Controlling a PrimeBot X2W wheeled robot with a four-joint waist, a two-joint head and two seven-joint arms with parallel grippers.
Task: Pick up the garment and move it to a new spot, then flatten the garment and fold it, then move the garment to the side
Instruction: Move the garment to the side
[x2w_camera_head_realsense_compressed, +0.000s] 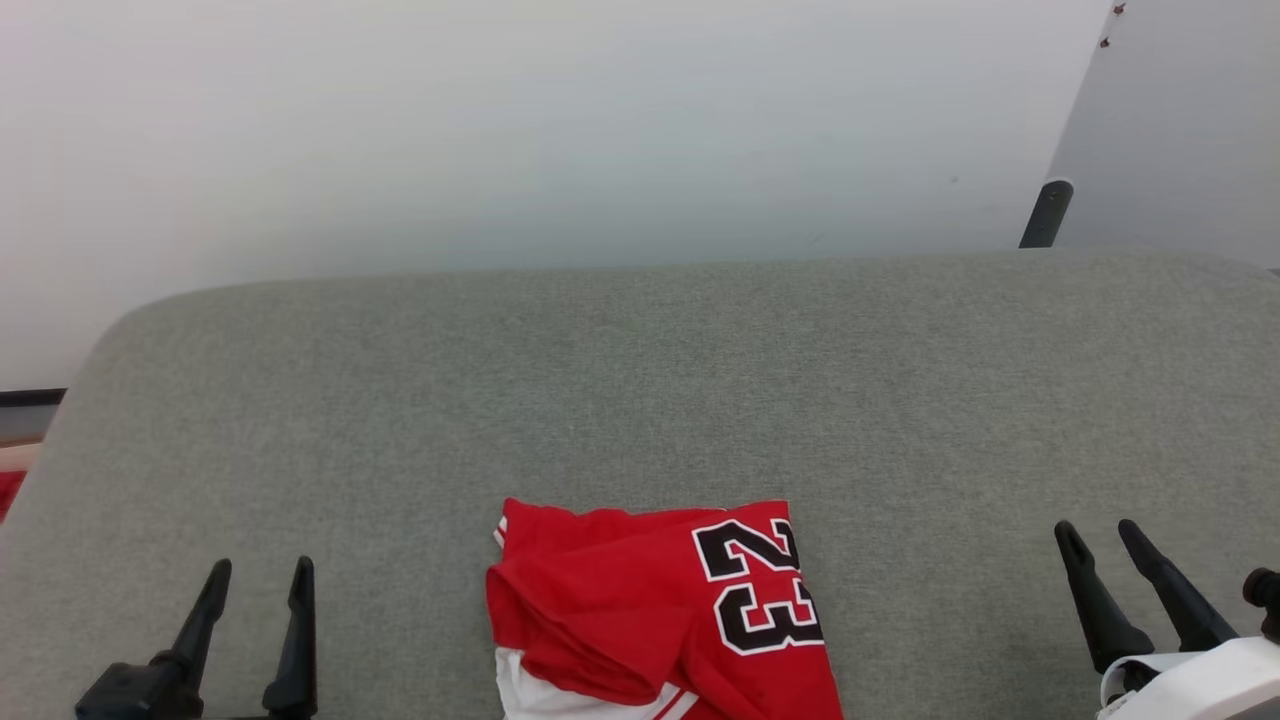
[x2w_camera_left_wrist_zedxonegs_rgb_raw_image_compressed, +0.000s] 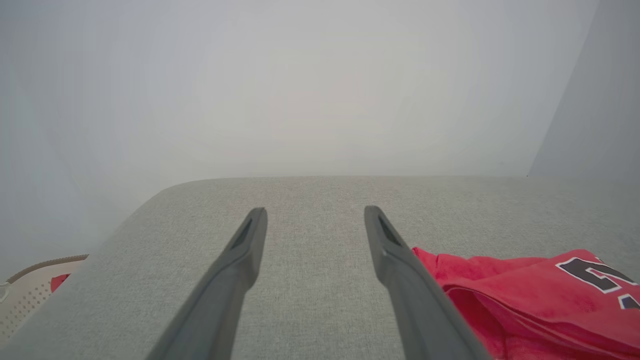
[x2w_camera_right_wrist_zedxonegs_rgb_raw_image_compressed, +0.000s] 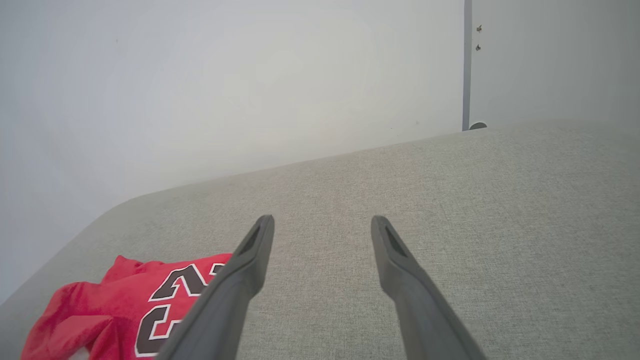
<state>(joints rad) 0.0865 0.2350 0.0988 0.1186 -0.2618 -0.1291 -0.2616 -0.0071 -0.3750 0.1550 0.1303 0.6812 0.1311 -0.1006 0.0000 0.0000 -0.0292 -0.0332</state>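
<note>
"Well, your garment (x2w_camera_head_realsense_compressed: 660, 610) lies bunched at the bottom centre of the head view, on the grey cushion (x2w_camera_head_realsense_compressed: 640, 380), and the lower edge cuts off part of it. Your left gripper (x2w_camera_head_realsense_compressed: 262, 565) sits at lower left and your right gripper (x2w_camera_head_realsense_compressed: 1097, 528) at lower right. Both have their fingers spread wide, hold nothing, and are well clear of the cloth."

"Right, and the bunching is your likely trouble. The folds overlap, so if you pinch only the top layer, the rest may drag or slip free as you lift."

"Also, you can't see the hidden near edge, so a grab low down is a guess."

"Mind the left side too. In the left wrist view a pale basket (x2w_camera_left_wrist_zedxonegs_rgb_raw_image_compressed: 30, 295) sits at lower left, beyond the cushion's corner. If you carry the garment too far that way, it may slide off."
</note>
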